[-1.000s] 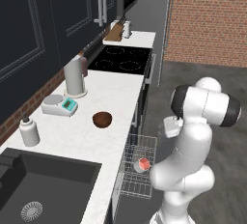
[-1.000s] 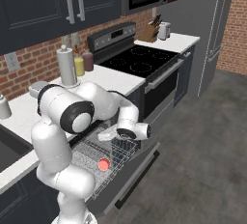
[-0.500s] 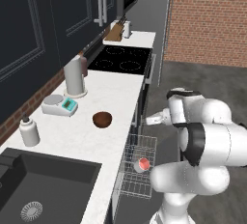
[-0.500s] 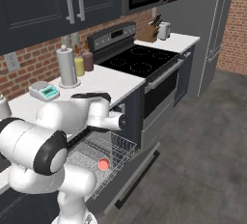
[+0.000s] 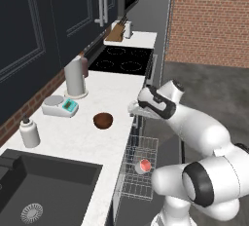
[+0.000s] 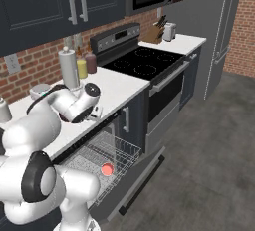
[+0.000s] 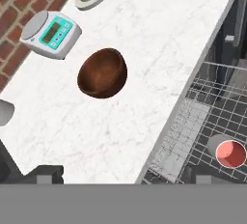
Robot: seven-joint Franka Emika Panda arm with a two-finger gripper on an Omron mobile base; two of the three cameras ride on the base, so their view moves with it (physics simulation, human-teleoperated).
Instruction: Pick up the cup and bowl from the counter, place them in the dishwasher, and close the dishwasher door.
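Note:
The dark reddish-brown bowl (image 5: pixel 103 120) (image 7: pixel 102 72) sits upright on the white counter (image 5: pixel 113 92) (image 7: pixel 159 35), near its front edge. The cup (image 5: pixel 144 165) (image 6: pixel 106 169) (image 7: pixel 229 153), salmon-red inside, rests in the dishwasher's pulled-out wire rack (image 5: pixel 137 174) (image 6: pixel 102 158) (image 7: pixel 205 117). The dishwasher door (image 6: pixel 134 182) hangs open below the rack. My gripper (image 5: pixel 133 108) (image 6: pixel 94 111) (image 7: pixel 123 177) hovers open and empty above the counter's front edge, just right of the bowl and not touching it.
Behind the bowl are a white kitchen scale (image 5: pixel 60 105) (image 7: pixel 50 34) and a tall grey canister (image 5: pixel 74 76) (image 6: pixel 68 68). A soap bottle (image 5: pixel 29 132) stands by the black sink (image 5: pixel 44 191). The black cooktop (image 5: pixel 121 59) (image 6: pixel 144 60) lies further along.
The arm has swung from above the rack up and left to the counter's edge, bringing the open gripper close to the bowl. Cup and bowl have not moved.

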